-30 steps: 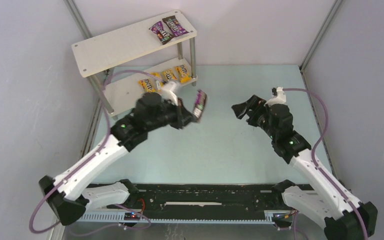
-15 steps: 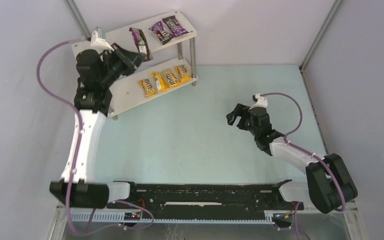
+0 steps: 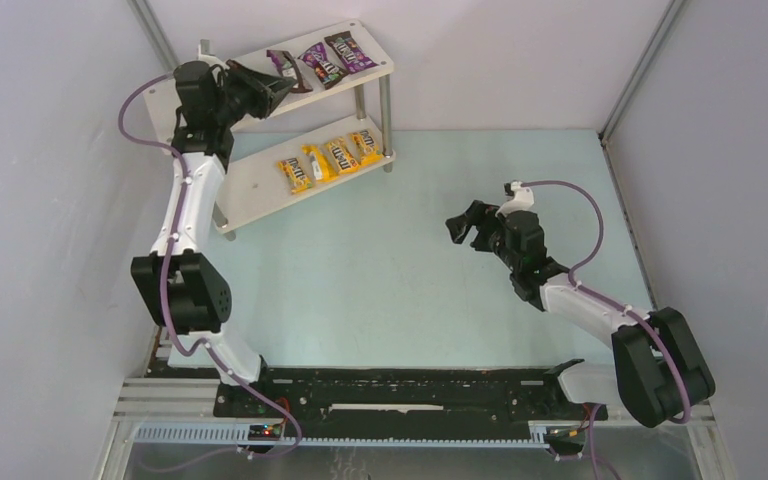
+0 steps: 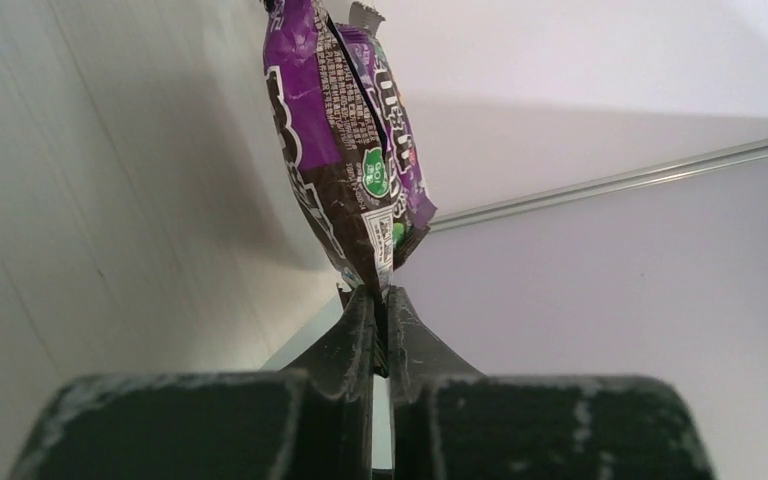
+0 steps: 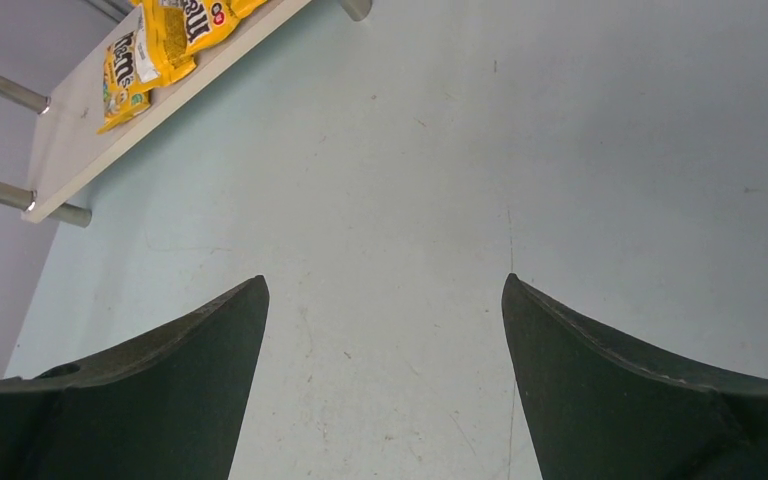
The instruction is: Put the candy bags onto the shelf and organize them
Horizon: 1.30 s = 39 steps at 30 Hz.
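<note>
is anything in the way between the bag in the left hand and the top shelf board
Nothing visible. The left hand is shut on one end of the purple bag, held on edge right beside the bare top board. The two packets already lying there sit further right, apart from it.

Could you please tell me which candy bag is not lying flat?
The bag pinched in the left gripper stands on edge at the top board; the other bags lie flat.
</note>
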Motion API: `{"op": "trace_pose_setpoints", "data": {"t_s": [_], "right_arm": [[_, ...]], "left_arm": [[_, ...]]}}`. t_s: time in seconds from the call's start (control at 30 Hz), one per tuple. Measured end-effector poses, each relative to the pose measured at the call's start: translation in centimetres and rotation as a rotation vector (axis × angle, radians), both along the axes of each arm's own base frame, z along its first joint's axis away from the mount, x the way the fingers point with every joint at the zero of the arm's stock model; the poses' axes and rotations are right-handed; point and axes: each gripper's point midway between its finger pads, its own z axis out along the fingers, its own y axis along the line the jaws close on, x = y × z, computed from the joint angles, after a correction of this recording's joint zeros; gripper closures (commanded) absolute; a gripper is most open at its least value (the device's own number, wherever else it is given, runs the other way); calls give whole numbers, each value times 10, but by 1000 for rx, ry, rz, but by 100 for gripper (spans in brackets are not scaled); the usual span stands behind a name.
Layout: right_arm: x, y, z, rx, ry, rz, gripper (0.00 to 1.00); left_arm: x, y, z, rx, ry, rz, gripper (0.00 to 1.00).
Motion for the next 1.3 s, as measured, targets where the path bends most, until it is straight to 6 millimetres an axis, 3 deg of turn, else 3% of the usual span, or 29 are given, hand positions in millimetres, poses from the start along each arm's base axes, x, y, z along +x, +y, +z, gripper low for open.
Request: {"op": "trace_pose_setpoints", "data": {"t_s": [0.47, 0.8, 0.9, 1.13, 1.3], "right_arm": [[4, -2, -5, 34, 23, 9, 5], [4, -3, -6, 47, 32, 10, 5], [5, -4, -6, 49, 35, 8, 6], [6, -5, -6, 59, 37, 5, 6], [6, -5, -7, 69, 43, 9, 6]], "left_arm": [[2, 0, 5, -68, 29, 7, 99], [15, 0, -15, -75, 76, 6, 88], [15, 0, -15, -63, 77, 6, 81], [15, 7, -7, 20, 58, 31, 41], [11, 11, -5, 86, 41, 50, 28]]}}
